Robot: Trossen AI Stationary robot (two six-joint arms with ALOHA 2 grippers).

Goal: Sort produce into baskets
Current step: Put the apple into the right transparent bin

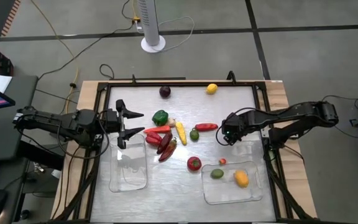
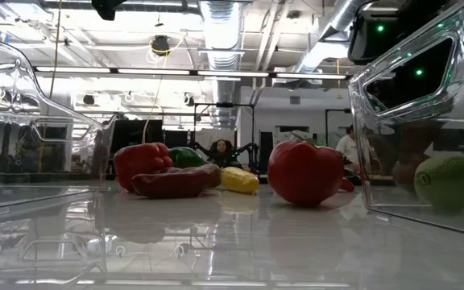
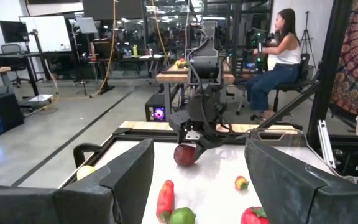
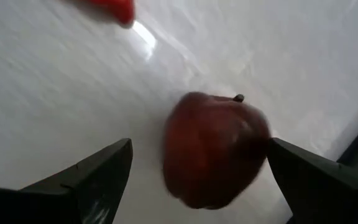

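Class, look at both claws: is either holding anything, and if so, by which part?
Nothing is held. The right claw stands open around a dark red fruit, a gap showing on one side; the left claw is open and empty.

- From overhead we look straight down on the whole table (image 1: 166, 186).
- At tabletop level we face the room.
- Our left wrist camera looks across at the right arm (image 3: 202, 93).
- Our right wrist camera hangs close above a dark-red fruit (image 4: 215, 149), also seen centre frame from the left wrist.
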